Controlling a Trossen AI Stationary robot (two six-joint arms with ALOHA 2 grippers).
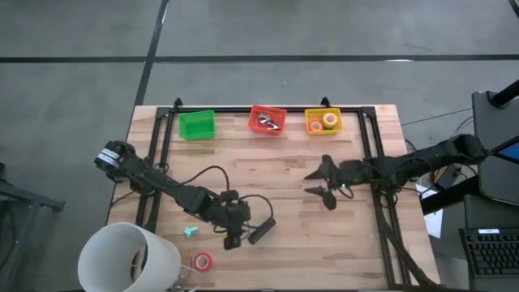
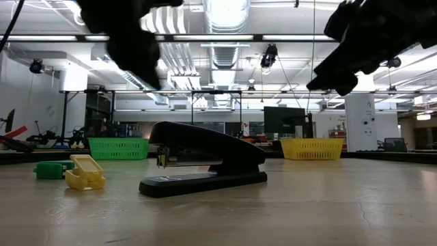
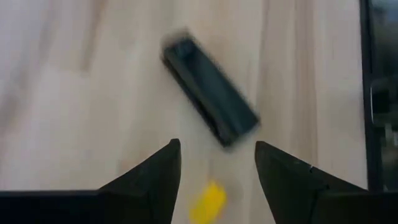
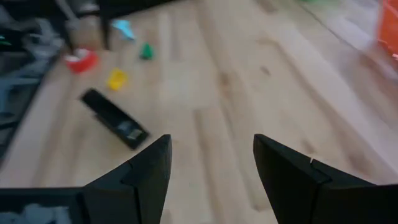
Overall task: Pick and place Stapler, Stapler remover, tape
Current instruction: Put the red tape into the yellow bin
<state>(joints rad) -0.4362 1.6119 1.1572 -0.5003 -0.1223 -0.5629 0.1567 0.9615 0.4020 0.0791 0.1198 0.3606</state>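
The stapler (image 1: 261, 232) lies loose on the table (image 1: 276, 162), down toward five o'clock of the left tool (image 1: 232, 229), just beside it and not gripped. That tool's two fingers stand apart with nothing between them; in its own wrist view the black bar sits just past the fingertips, tilted, with a small yellow piece (image 3: 207, 200) nearer in. The right tool (image 1: 323, 183) hangs over the middle of the table at about half past one from the stapler, well apart from it, its fingers spread wide and empty too.

As for progress, I'd judge it partly done. Along the far edge, at twelve o'clock, stand three bins: the green bin (image 1: 196, 124) looks empty, the red bin (image 1: 268, 120) has some small metal things in it (staple removers, I'd guess), and the yellow bin (image 1: 323, 122) holds two tape rolls. Still out on the table are the stapler, one red tape roll (image 1: 203, 261) near the front edge at seven o'clock of the stapler, and a small teal piece (image 1: 190, 232) at nine o'clock. A white bucket (image 1: 130, 258) stands at the front left corner.
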